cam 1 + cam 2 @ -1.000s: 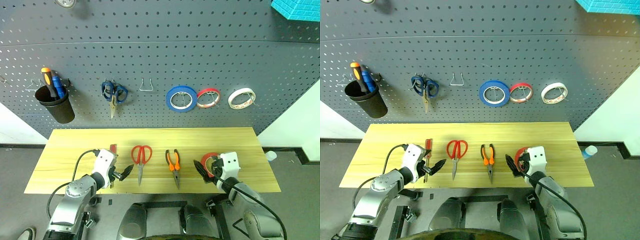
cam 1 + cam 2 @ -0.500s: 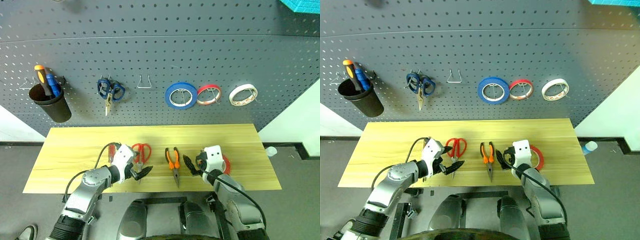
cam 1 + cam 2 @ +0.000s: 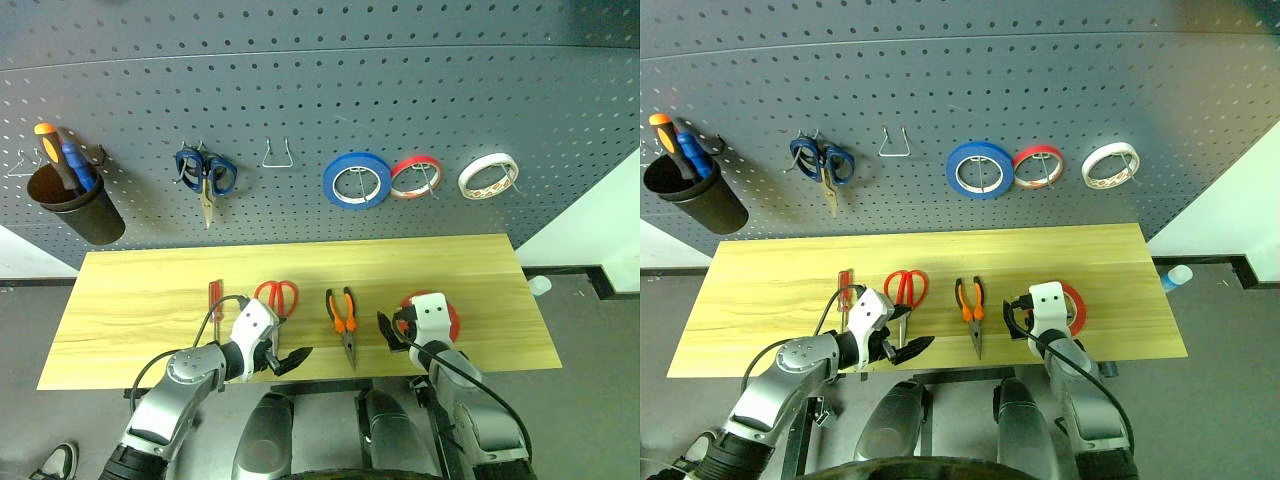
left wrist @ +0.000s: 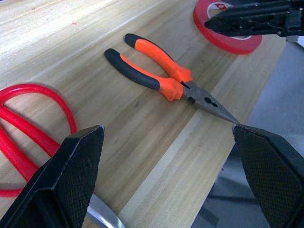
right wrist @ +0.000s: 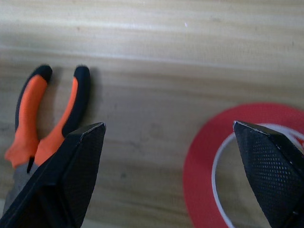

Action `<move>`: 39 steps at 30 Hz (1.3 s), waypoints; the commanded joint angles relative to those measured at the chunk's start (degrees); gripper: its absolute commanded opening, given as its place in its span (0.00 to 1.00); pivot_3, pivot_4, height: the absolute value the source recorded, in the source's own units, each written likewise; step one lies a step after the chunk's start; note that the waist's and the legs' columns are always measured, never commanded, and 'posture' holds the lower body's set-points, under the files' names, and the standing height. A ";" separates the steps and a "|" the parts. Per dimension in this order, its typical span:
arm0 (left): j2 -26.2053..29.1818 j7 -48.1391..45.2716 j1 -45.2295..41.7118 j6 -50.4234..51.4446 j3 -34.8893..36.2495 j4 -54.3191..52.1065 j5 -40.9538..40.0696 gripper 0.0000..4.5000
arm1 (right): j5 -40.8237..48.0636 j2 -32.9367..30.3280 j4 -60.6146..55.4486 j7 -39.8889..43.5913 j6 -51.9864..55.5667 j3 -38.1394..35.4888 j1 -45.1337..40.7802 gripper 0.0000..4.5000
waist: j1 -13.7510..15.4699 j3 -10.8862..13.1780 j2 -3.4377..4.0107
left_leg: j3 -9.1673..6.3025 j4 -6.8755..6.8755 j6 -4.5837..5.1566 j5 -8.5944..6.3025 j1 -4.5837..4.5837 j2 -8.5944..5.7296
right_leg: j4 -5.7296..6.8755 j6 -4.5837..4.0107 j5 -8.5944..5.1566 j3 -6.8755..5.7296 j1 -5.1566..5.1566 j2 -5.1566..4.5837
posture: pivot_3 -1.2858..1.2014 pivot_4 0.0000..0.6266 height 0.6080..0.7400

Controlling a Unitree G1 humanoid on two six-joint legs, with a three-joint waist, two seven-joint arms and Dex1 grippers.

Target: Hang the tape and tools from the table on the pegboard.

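A: Pegboard (image 3: pixel 320 100) behind the table (image 3: pixel 130 300). Where are the task items?

B: All flat on the table. Tape (image 3: pixel 452 315) lies just beside the right claw (image 3: pixel 392 333), jaws spread, empty. Left claw (image 3: pixel 285 358), also spread and empty, sits near the scissors (image 3: pixel 276 300). Pliers (image 3: pixel 344 318) lie between, handles toward the pegboard.

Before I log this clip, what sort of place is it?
Probably a workshop or tool bench: a dark pegboard hung with tape rolls and blue-handled scissors, above a wooden table holding pliers and red-handled scissors.
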 commanded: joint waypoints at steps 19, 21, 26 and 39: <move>1.97 -2.37 2.98 -0.51 2.59 -9.65 -5.19 1.00 | -0.80 0.73 -5.73 -2.05 3.51 0.58 3.01 0.99 | -0.63 1.36 -0.15 | 0.00 0.04 0.00 0.00 -0.03 0.00 | -0.03 0.00 -0.02 0.02 0.01 -0.01 | 0.62 0.38 0.52; 2.21 -2.47 2.83 -0.15 2.39 -10.23 -5.33 1.00 | -0.66 0.70 -5.60 -2.02 3.60 0.37 2.90 0.99 | -1.05 1.50 -0.16 | 0.00 0.04 0.00 0.00 -0.03 0.00 | -0.03 0.00 -0.02 0.01 0.01 -0.01 | 0.63 0.38 0.52; 3.25 -2.51 3.77 1.39 2.60 -12.62 -6.13 1.00 | -0.34 0.76 -4.65 -1.74 3.65 0.15 2.38 0.99 | -1.63 1.80 -0.23 | 0.00 0.03 0.01 0.00 -0.03 0.00 | -0.02 0.01 -0.02 0.01 0.00 -0.01 | 0.63 0.40 0.52; 5.23 -1.23 7.22 5.20 3.51 -18.02 -7.99 1.00 | -0.24 -0.52 -1.24 0.44 3.42 -0.53 -0.56 0.99 | -1.53 4.00 -0.15 | -0.01 0.02 0.01 -0.01 -0.17 0.01 | 0.00 0.10 -0.03 0.01 -0.12 -0.04 | 0.63 0.47 0.52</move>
